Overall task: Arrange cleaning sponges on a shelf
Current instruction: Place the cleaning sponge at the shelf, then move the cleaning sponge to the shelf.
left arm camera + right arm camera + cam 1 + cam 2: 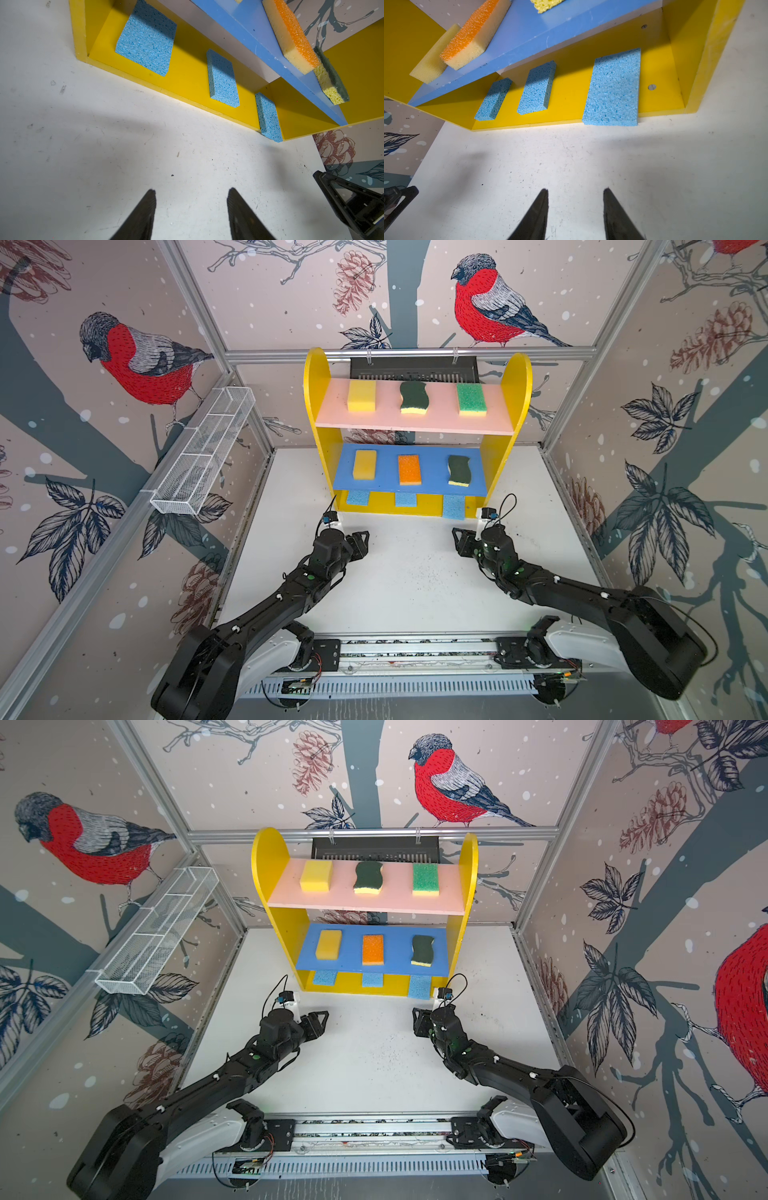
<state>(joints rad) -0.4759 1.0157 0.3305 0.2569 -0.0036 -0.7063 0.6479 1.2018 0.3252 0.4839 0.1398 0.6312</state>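
Left gripper (192, 189) jaws were apart, nothing between them; right gripper (575, 189) same (gap a bit narrower). Both were over the white table (415, 580), near the shelf (517, 381) front. Pink board (415, 423) held yellow block (361, 396), wavy sponge (414, 397), green-topped sponge (471, 398). Blue board (432, 472) held second yellow block (365, 464), orange-topped sponge (409, 469), second wavy sponge (459, 470). Bottom level held left blue sponge (358, 497), middle blue sponge (406, 499), right blue sponge (454, 507), the last overhanging the front edge.

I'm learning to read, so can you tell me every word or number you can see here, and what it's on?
No text here can be read.
The sponges, the shelf and the wallpaper show only colours and drawings.
The white mount by the right arm has tiny dark marks, too blurred to read.
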